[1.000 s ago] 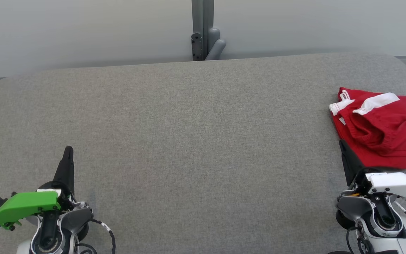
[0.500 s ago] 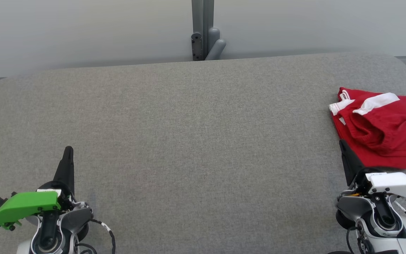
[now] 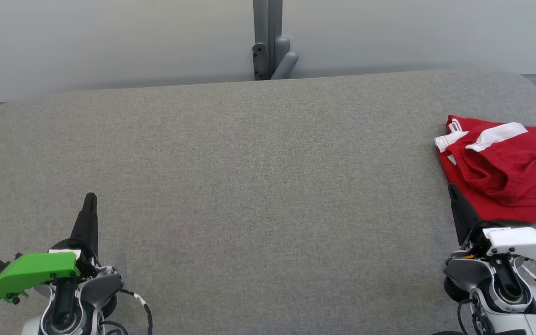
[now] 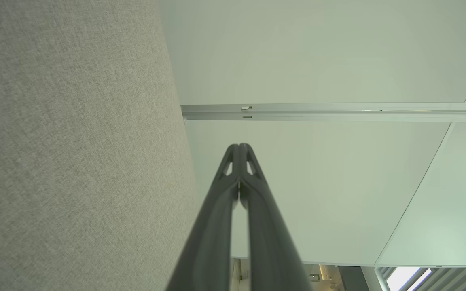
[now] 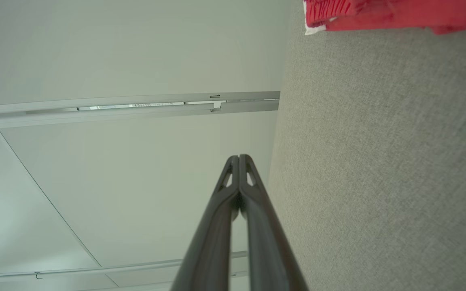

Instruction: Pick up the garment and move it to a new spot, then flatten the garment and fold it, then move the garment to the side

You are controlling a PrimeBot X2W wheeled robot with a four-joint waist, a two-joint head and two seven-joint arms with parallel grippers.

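Just beyond the right jaws the garment [image 3: 505, 181] is ungrasped; these and the left jaws, pressed together, must be spread.

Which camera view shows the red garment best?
The head view: the red garment lies crumpled at the right of the grey table, almost whole. The right wrist view catches a blurred strip of it at its top edge.

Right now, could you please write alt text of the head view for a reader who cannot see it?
A crumpled red garment with white trim lies at the right edge of a grey table. The left gripper and the right gripper sit shut at the near corners, holding nothing.
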